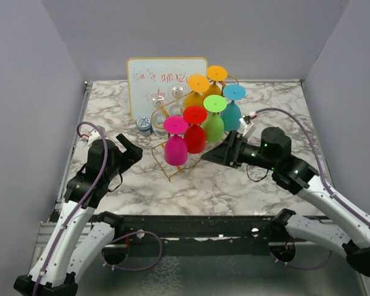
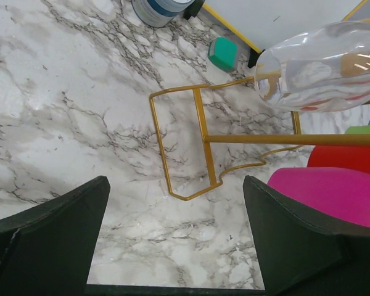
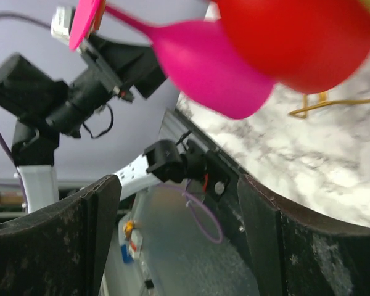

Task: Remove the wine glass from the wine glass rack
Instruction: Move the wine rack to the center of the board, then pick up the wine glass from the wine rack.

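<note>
Right claw (image 1: pixel 211 154) open; rack (image 2: pixel 203 126): 6 coloured glasses (image 1: pixel 176 148), 2 clear glasses (image 1: pixel 159 102).

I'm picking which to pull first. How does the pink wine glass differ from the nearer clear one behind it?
The pink wine glass is opaque and brightly coloured; the clear wine glass is see-through. The pink one hangs at the near end of the wine glass rack; the clear one hangs farther back, nearer the whiteboard. Both hang upside down, foot up.
</note>
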Robot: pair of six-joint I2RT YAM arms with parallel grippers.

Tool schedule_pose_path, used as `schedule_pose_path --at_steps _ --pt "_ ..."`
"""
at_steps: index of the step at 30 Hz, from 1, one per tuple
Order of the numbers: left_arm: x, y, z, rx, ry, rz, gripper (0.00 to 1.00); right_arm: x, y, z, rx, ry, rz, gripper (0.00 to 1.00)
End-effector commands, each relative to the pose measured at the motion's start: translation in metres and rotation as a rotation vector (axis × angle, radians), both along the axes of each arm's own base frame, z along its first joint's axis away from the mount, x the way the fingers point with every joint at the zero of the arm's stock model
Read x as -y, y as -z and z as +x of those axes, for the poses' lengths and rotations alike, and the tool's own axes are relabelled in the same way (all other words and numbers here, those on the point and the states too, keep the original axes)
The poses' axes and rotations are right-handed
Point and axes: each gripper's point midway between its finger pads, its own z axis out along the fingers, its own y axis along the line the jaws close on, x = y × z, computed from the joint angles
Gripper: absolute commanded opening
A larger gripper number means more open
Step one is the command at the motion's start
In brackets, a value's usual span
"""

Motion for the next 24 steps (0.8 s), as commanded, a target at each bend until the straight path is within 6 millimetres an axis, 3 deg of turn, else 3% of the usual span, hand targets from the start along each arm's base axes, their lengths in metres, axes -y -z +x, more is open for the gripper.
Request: schedule_pose_path --at_steps 1,5,10,14,24 --pt "-0.006 -0.022 0.001 0.052 0.04 0.088 0.91 -0.036 -0.015 0.007 0.062 0.083 -0.025 0.81" --pt "-0.001 -0.039 0.002 0.086 0.09 0.094 0.91 -0.068 -0.029 0.005 0.083 0.079 0.048 0.77" --pt "0.011 -0.058 0.003 0.114 0.156 0.076 0.91 -0.073 -0.059 0.023 0.111 0.17 0.123 0.69" --pt "0.015 -0.066 0.007 0.125 0.185 0.084 0.91 -0.088 -0.074 0.028 0.088 0.156 0.178 0.68" --pt "0.023 -0.069 0.006 0.123 0.225 0.071 0.91 -0.095 -0.084 0.048 0.055 0.243 0.217 0.57"
